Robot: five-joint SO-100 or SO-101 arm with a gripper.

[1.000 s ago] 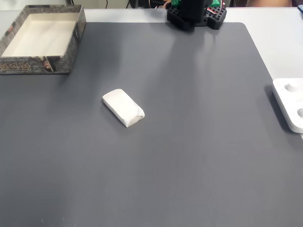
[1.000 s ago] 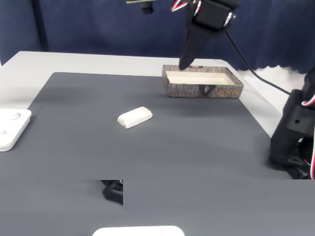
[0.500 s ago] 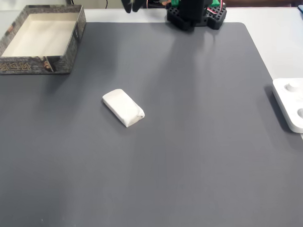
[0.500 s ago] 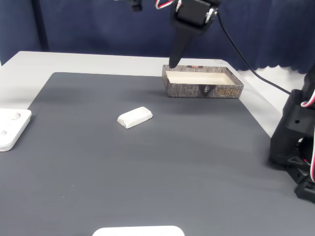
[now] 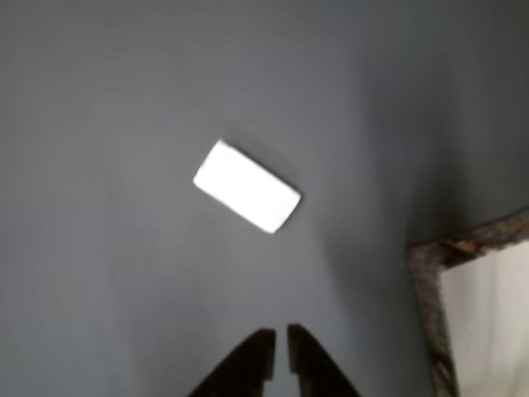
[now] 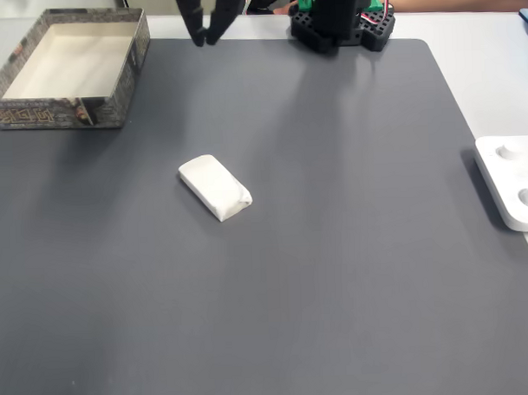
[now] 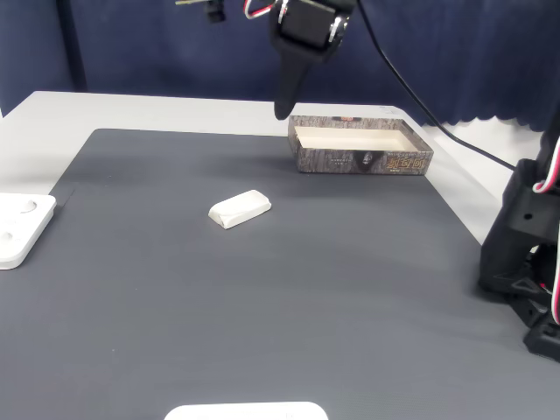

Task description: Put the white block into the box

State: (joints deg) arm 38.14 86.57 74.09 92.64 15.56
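White block [image 6: 214, 188] lying flat and free on the grey mat [image 6: 335, 247] of the table, well apart from the box [image 6: 69, 67] at the mat's corner. Claw [image 6: 204, 39], raised above the mat, nearly closed and empty, presumably positioned to approach the block.

Dark blue curtain [image 7: 131, 44], grey mat [image 6: 335, 247], apparently white table [image 7: 131, 109]

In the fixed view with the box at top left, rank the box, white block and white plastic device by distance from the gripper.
From the gripper:
1. Box, just to its left.
2. White block, below it, mid-mat.
3. White plastic device, far right edge.
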